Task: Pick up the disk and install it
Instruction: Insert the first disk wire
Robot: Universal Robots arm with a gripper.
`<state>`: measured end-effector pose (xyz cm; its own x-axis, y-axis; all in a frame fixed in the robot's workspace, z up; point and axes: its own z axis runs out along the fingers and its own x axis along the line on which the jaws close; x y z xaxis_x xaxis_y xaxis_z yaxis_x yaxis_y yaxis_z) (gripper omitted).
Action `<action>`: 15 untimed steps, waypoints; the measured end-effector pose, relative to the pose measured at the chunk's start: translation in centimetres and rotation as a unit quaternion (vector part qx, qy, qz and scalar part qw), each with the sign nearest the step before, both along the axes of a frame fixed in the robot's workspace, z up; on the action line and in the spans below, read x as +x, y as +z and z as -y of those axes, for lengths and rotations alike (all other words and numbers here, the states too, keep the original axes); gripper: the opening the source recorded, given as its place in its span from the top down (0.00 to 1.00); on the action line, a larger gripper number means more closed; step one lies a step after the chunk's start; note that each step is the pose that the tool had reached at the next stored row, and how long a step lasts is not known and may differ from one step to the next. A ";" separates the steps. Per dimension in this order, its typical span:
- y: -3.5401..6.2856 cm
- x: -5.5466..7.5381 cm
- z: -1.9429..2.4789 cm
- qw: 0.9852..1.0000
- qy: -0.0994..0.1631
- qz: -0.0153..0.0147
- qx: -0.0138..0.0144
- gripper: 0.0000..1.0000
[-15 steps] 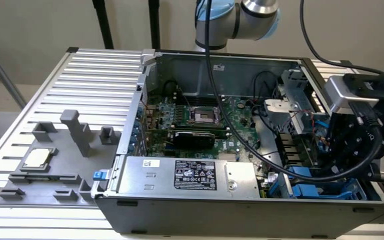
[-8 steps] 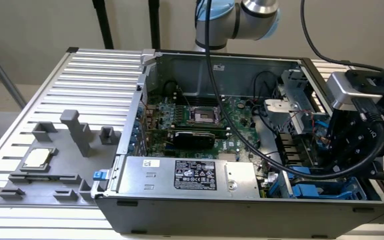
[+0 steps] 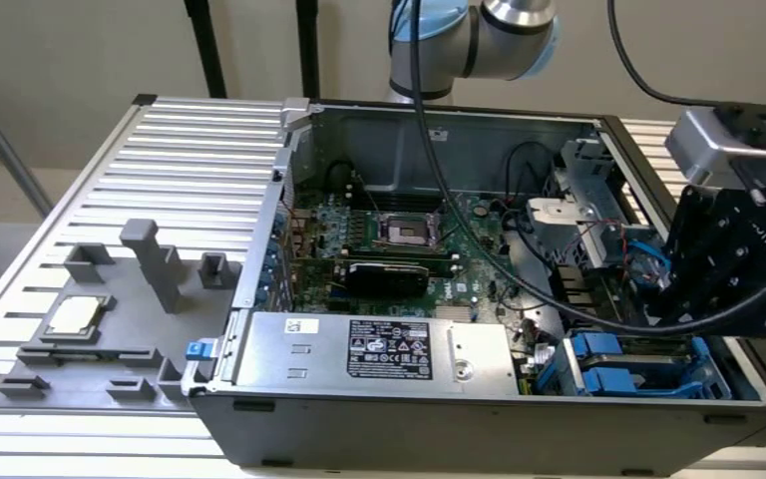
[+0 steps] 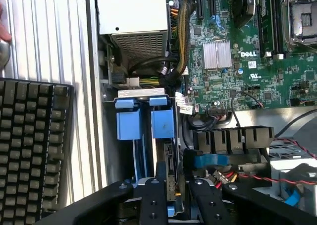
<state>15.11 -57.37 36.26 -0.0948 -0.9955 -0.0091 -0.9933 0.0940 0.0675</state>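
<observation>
Gripper [image 4: 175, 161] fingers are seen drawn in narrow and closed on the disk [image 4: 171, 180], which is held edge-on between them, so that only its thin side with a strip of circuit board is shown. A small blue piece is seen at its near end, just between the finger bases. The disk is held inside the open computer case [image 3: 490, 439], in the drive bay at the corner of the case, just beside two blue carriers [image 4: 162, 123] that are already seated side by side there. In the exterior view the same two blue carriers are seen at the case's near corner on the exterior view's right, with the black body of the gripper hung above and slightly behind them.

Next to the bay, a bundle of black and yellow cables [image 4: 173, 61] is routed up to the silver power supply [image 4: 133, 12], which is marked with a black label in the exterior view. Beyond the bay the green motherboard [image 4: 237, 61] is laid flat in the case, and an empty processor socket [image 3: 410, 233] is seen near its middle.

Outside the case wall, a black keyboard [image 4: 29, 150] is laid on the slatted metal bench [image 4: 49, 36]. On the exterior view's left, a grey fixture [image 3: 131, 354] is set on the bench, and a small square silver chip [image 3: 75, 314] is rested in one of its pockets, well apart from the case. Farthest back, the arm [image 3: 517, 30] is seen rising behind the case.
</observation>
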 end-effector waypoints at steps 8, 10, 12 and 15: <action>3.65 0.0 0.00 1.000 0.000 -0.001 0.000 0.75; 4.35 0.0 0.00 1.000 -0.001 -0.001 0.000 0.75; 4.35 -0.3 -0.01 1.000 0.000 -0.001 0.000 0.75; 4.25 -1.2 0.00 1.000 -0.001 -0.002 0.000 0.75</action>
